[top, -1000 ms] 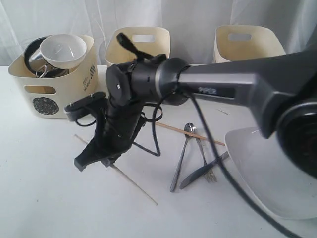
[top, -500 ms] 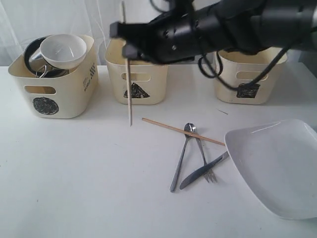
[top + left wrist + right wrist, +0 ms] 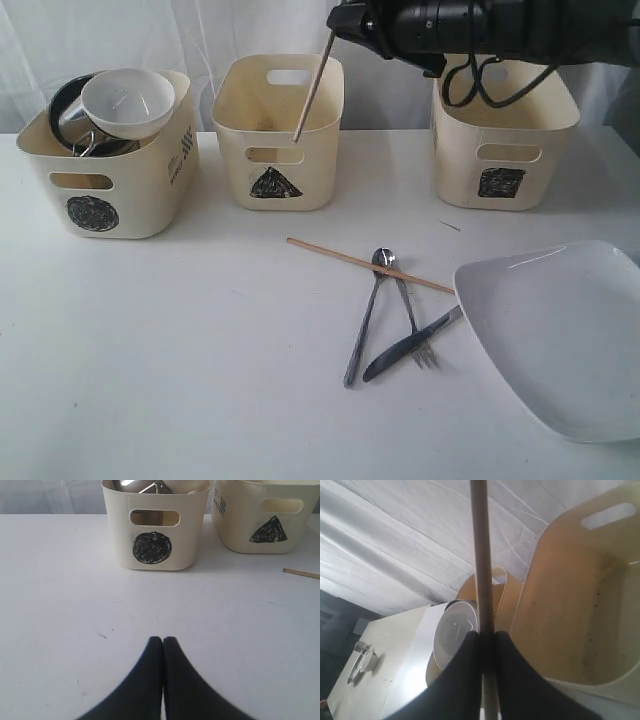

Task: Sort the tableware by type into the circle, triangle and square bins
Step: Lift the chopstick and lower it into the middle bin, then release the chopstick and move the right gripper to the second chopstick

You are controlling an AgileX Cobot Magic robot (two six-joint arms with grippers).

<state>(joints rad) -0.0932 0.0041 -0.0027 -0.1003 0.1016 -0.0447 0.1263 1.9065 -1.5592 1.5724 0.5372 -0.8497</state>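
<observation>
Chopstick [image 3: 313, 85] number one is up in the air, pinched near its middle by the right gripper [image 3: 337, 22]. Its long axis slants, lower tip pointing down outside the triangle bin [image 3: 278, 150], near that bin's front wall. Three bins in this exterior view: the circle bin [image 3: 110, 185] left of the triangle bin, the square bin [image 3: 500, 150] right of it. One white bowl [image 3: 128, 100] sits atop steel pieces in the circle bin. On the tabletop [image 3: 180, 340], forward and right of the triangle bin, lies the second chopstick [image 3: 370, 265], running left to right and crossing over one spoon [image 3: 365, 320] and one fork [image 3: 410, 318]. One knife [image 3: 410, 347] lies just beside them, and one plate [image 3: 560, 340] farther right.

Over to the left wrist view: the left gripper [image 3: 163, 645] is high over bare tabletop, fingers pressed together on nothing, well short of the triangle bin. No exterior shot shows this gripper.

Right wrist view now: dark fingers [image 3: 465, 680] clamp the held chopstick from both sides. The stick runs lengthwise up the view, with the triangle bin's open inside beside it.
</observation>
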